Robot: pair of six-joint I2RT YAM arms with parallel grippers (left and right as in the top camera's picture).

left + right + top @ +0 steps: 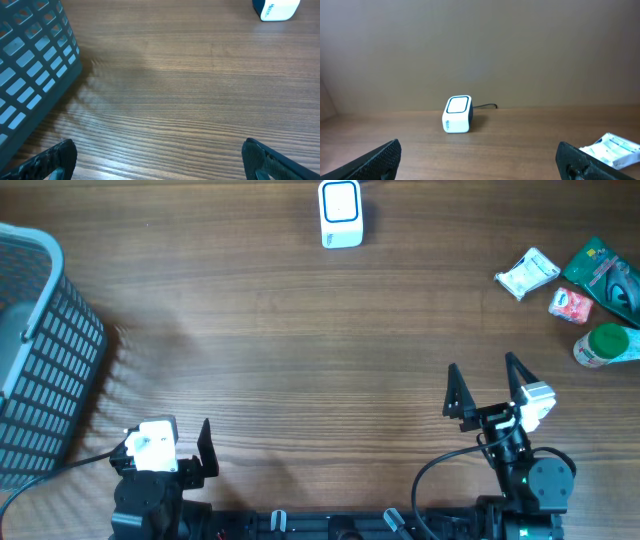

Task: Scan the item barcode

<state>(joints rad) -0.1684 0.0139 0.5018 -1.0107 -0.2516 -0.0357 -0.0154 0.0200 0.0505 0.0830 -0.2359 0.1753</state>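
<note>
We find the left pincer [157, 152] released: its jaws are spread wide over the bare wood-grain worktop [300, 350] and grasp nothing. The right pincer [481, 365] is also released, its jaws wide apart with nothing between them.

The scanner [341, 213] is a white box with a blue-edged window on top. It stands well ahead of both pincers, ahead and left of the right pincer and ahead and right of the left pincer. A thin dark cable [485, 106] runs from it.

The items for scanning lie in a cluster ahead and to the right of the right pincer, well apart from the scanner. They are a white packet [527, 273], a small red-and-white packet [570, 304], a green pouch [605, 270] and a green-capped bottle [603, 345]. The white packet lies nearest the right pincer. In the right wrist view only the white packet shows, just beyond the right-hand finger.

A grey slatted basket [40, 350] stands ahead and to the left of the left pincer, near it.
</note>
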